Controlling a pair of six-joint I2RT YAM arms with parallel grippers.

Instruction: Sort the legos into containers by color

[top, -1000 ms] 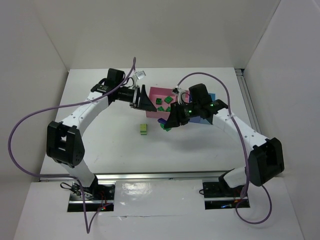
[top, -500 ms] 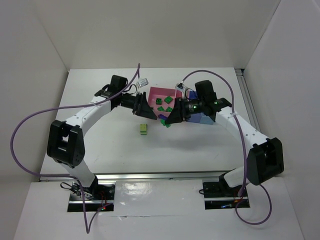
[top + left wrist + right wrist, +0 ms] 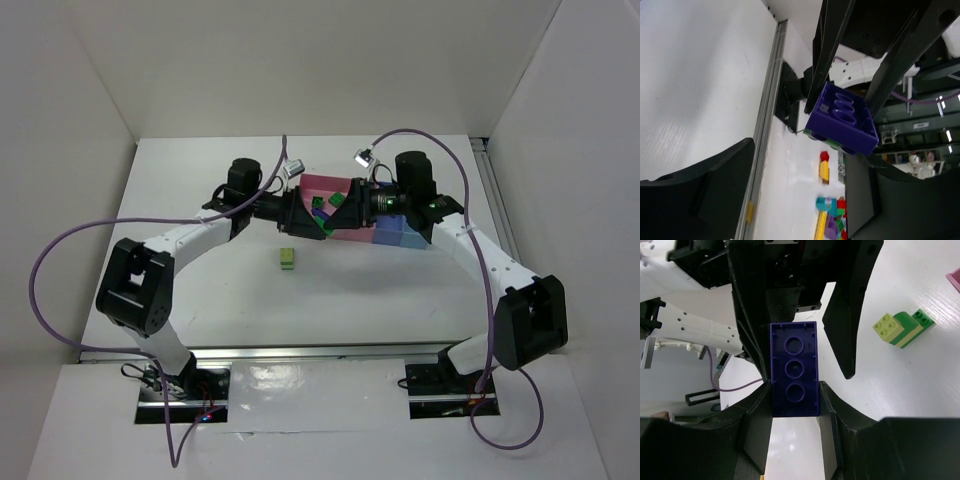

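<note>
purple, with three round sockets facing my right wrist camera: that is the brick [image 3: 794,367]. my right gripper [image 3: 795,407] has it clamped by its long sides, one finger against each. from my left wrist camera a strip of green shows stuck under it.

my left gripper [image 3: 801,152] faces the right one head-on, fingers spread wide and gripping nothing. in the right wrist view the far end of the brick lies between those fingers, but i cannot tell whether either one touches it.

from above, the two grippers meet over the near left part of the pink bin [image 3: 320,185], where a few green legos [image 3: 319,203] lie. a blue bin [image 3: 392,235] joins the pink one on its right. a lime, cream and green stack [image 3: 903,326] stands on the white table [image 3: 220,280], on the near side of the bins and apart from them.
</note>
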